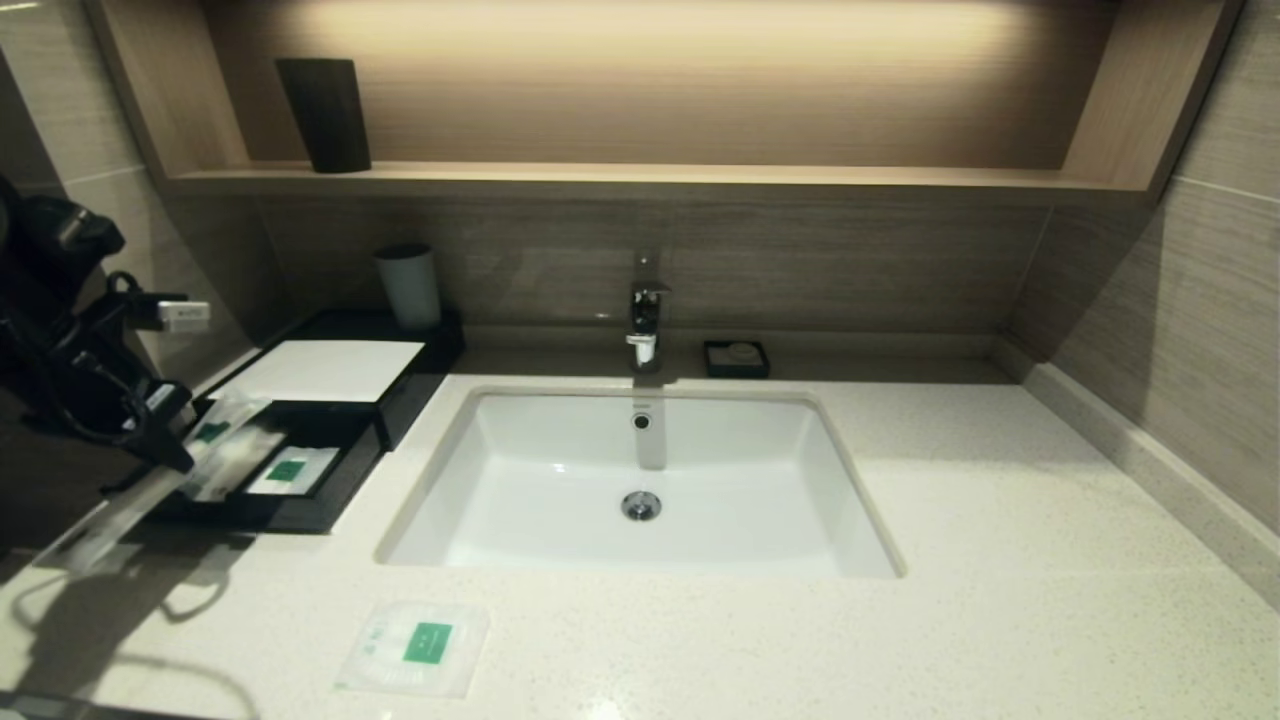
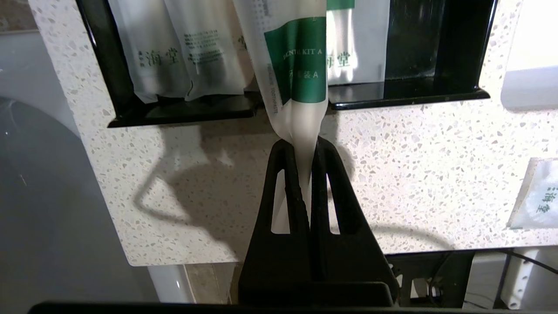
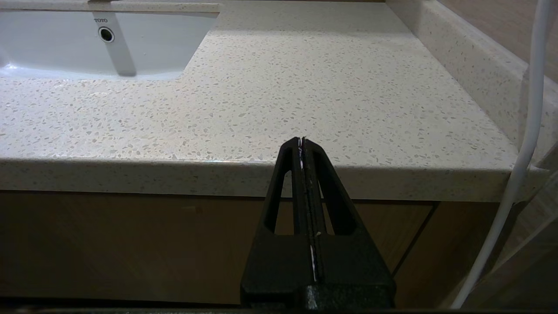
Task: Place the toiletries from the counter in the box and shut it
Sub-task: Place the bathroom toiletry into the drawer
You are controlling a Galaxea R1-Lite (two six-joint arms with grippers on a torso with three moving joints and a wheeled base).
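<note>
L gripper (image 2: pixel 305 144), far left of the white sunken basin (image 1: pixel 640 480), is clenched on the long slim translucent packet w/ green label (image 2: pixel 296 65); packet's far end reaches over the open drawer of the glossy black box w/ white top panel (image 1: pixel 330 372), also left of basin. Drawer holds more pale packets. Flat square translucent packet w/ green label (image 1: pixel 415 648) lies on the cream speckled stone counter (image 1: pixel 1000 600), front-left of basin. R gripper (image 3: pixel 301 140), fingers pressed together & empty, sits above counter height, right of basin.
</note>
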